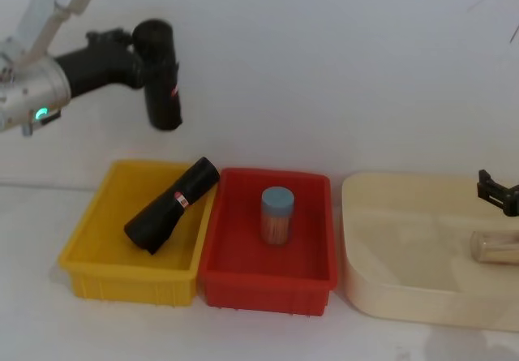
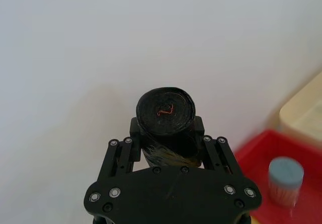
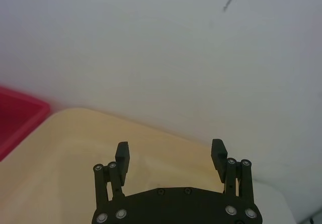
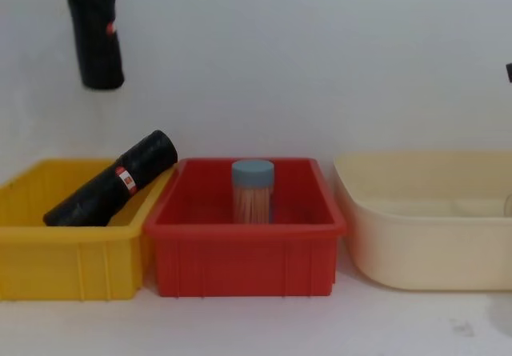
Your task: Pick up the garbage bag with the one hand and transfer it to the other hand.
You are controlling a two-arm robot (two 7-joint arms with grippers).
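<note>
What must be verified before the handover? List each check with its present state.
1. Left pincer shut on the garbage bag: ok, fingers press both sides of the roll.
2. Bag raised above the yellow bin: ok, it hangs in the air well above it.
3. Free length for a second grip: ok, the lower end hangs below the left pincer.
4. Right pincer open: ok, fingers stand apart with nothing between them.
5. Right pincer close to the bag: not ok, it sits far off over the cream tub.
6. Firmness of the left grip: cannot tell.
</note>
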